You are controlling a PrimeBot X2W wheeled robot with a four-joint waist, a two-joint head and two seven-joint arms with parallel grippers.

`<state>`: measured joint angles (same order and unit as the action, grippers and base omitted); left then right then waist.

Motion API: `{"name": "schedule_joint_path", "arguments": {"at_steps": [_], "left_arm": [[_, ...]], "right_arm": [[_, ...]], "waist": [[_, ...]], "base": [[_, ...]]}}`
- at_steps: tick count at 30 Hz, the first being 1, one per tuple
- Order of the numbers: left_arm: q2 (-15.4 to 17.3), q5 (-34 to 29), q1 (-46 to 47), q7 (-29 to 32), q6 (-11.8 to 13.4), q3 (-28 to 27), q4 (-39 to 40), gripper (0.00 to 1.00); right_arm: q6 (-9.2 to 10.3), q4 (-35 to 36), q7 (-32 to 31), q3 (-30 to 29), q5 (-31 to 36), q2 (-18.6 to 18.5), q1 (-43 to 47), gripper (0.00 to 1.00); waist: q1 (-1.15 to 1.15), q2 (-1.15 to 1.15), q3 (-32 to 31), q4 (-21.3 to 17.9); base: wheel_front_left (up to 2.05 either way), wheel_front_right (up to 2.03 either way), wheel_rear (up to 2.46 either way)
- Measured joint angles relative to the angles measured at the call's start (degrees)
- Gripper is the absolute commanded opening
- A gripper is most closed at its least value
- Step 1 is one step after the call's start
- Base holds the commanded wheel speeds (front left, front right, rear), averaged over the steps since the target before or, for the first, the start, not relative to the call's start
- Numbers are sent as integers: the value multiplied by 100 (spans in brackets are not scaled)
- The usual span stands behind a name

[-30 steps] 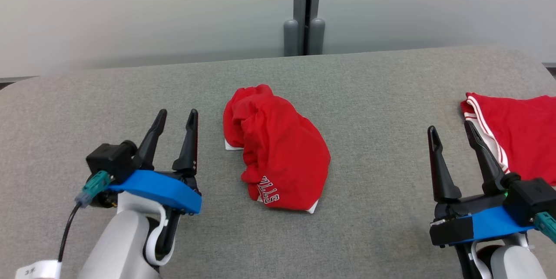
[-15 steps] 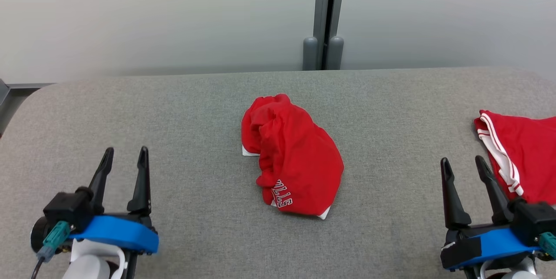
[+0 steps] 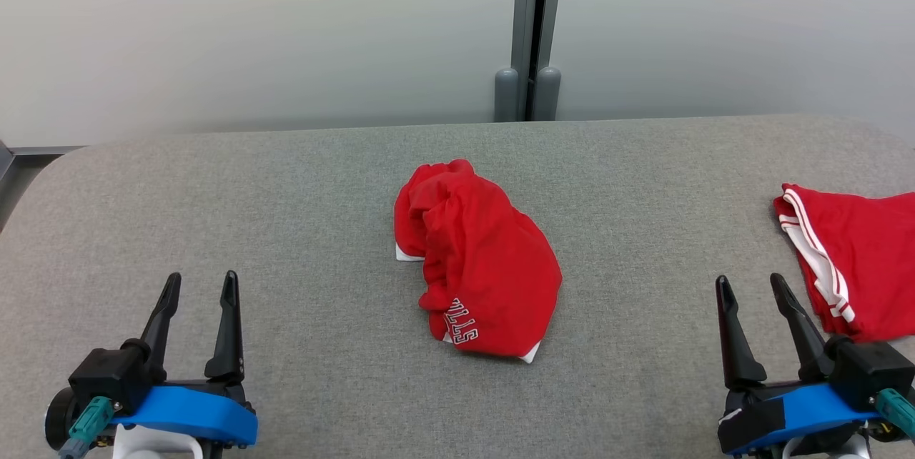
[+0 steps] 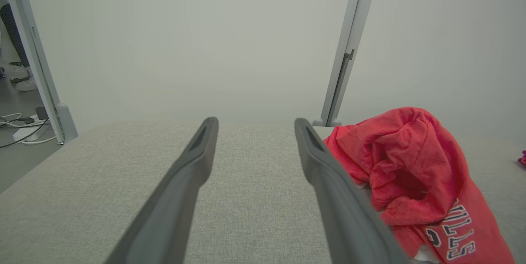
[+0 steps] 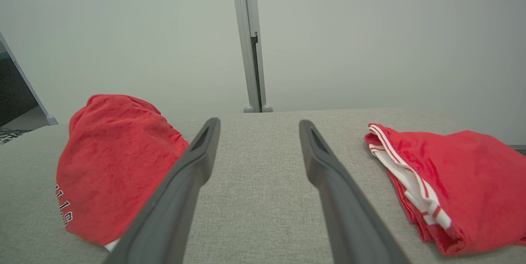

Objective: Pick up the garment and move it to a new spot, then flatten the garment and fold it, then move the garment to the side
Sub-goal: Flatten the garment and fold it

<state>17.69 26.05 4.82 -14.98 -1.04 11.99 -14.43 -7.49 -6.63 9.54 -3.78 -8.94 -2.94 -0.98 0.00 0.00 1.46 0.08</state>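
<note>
— Grey fabric table (image 3: 286,180) ahead, pale wall (image 3: 250,30) behind, grey post (image 3: 529,16) standing at the middle of the far edge.
— Garment (image 3: 479,266)?
— Red, bunched in a heap near mid-table, lying free of both grippers. White lettering along the near hem, white scraps poking out beneath at two corners.
— Left gripper (image 3: 201,276)?
— Low at the near left, fingers pointing toward the wall, jaws spread wide over bare table. Well apart from the heap. Seen from the left wrist, heap off to the right, partly behind the right finger.
— Right gripper (image 3: 748,279)?
— Near right, jaws likewise spread wide, bare table between the fingers. Just beside a striped cloth (image 3: 858,259); not touching it.
— Striped cloth?
— Red too, white bands along its left edge, lying flat at the table's right end, cut off by the head view's border. From the right wrist, heap on the left, striped cloth on the right.
— Anything past the table?
— Cables (image 4: 16,126) on the floor at far left, seen from the left wrist.
</note>
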Motion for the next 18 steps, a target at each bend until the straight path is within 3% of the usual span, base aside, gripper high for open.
{"name": "schedule_joint_path", "arguments": {"at_steps": [14, 18], "left_arm": [[10, 43, 91, 8, -58, 41, -96, 100], [-4, 44, 96, 10, -51, 88, -71, 100]], "right_arm": [[0, -111, -16, 211, -74, 1, -93, 100], [0, -190, -227, 499, -75, 1, -233, 100]], "waist": [[0, 0, 57, 11], [0, 0, 109, 35]], "base": [[0, 0, 0], [0, 0, 0]]}}
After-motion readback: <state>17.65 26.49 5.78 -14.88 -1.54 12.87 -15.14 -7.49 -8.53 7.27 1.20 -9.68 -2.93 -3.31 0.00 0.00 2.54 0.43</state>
